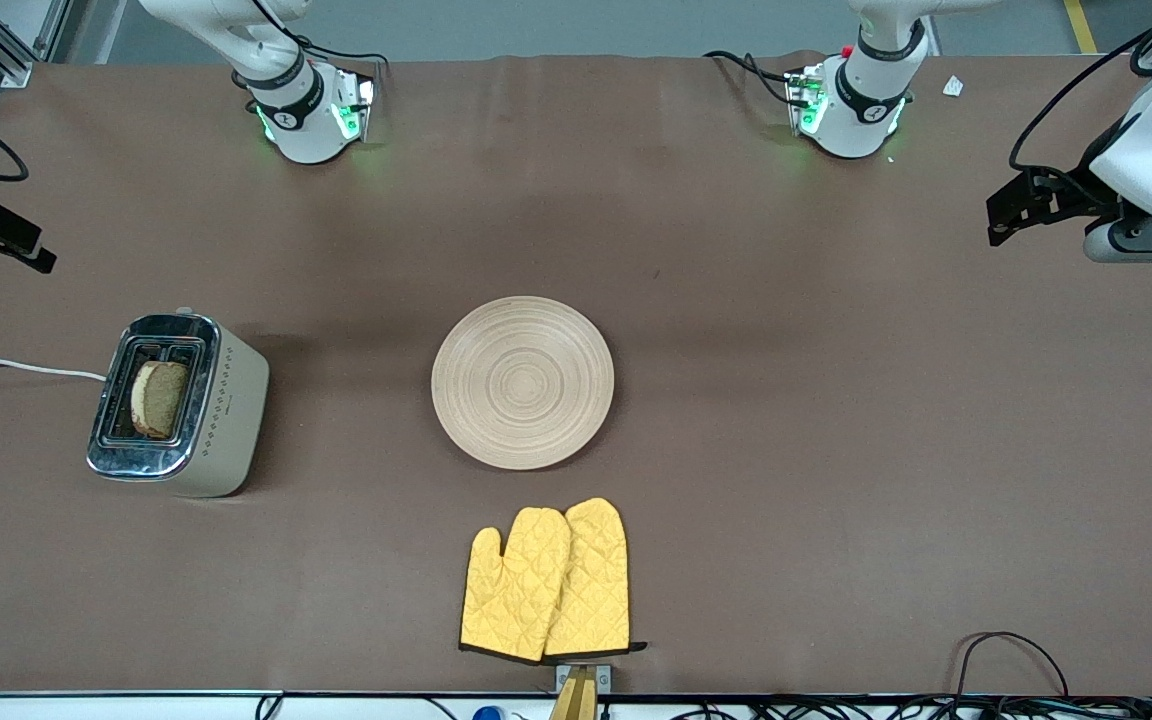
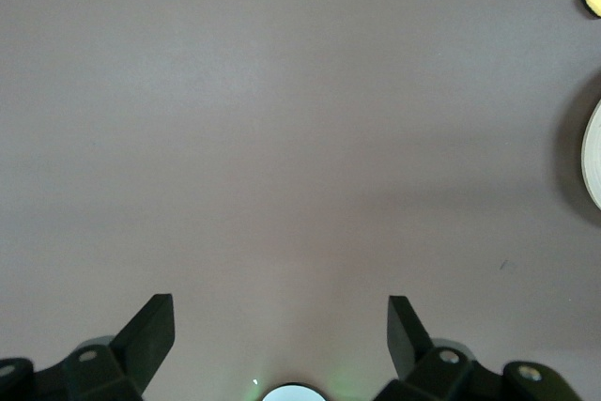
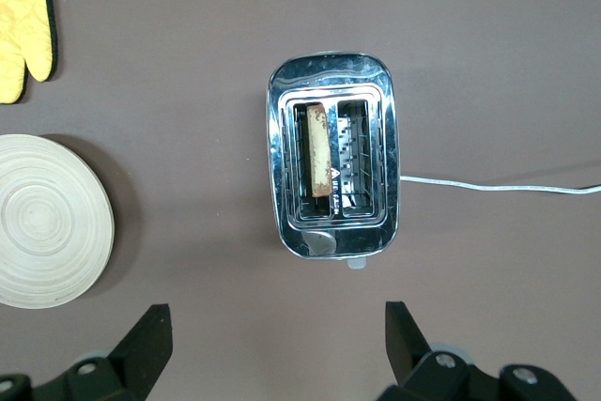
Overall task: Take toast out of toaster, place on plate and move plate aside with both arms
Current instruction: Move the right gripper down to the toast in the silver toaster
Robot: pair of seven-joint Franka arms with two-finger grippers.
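The toast [image 1: 158, 398] stands upright in one slot of the steel toaster [image 1: 178, 403] toward the right arm's end of the table; the right wrist view shows it edge-on [image 3: 320, 149]. The round pale wooden plate [image 1: 522, 382] lies bare at the table's middle. My right gripper [image 3: 277, 331] is open and empty, up over the table beside the toaster [image 3: 333, 166], and shows at the front view's edge [image 1: 36, 250]. My left gripper [image 2: 279, 326] is open and empty over bare table at the left arm's end [image 1: 998, 222]. The plate's rim shows in both wrist views [image 2: 593, 166] [image 3: 47, 221].
A pair of yellow oven mitts [image 1: 546, 582] lies nearer the front camera than the plate. The toaster's white cord [image 1: 16, 367] runs off the right arm's end of the table. Black cables [image 1: 1016, 650] lie along the front edge.
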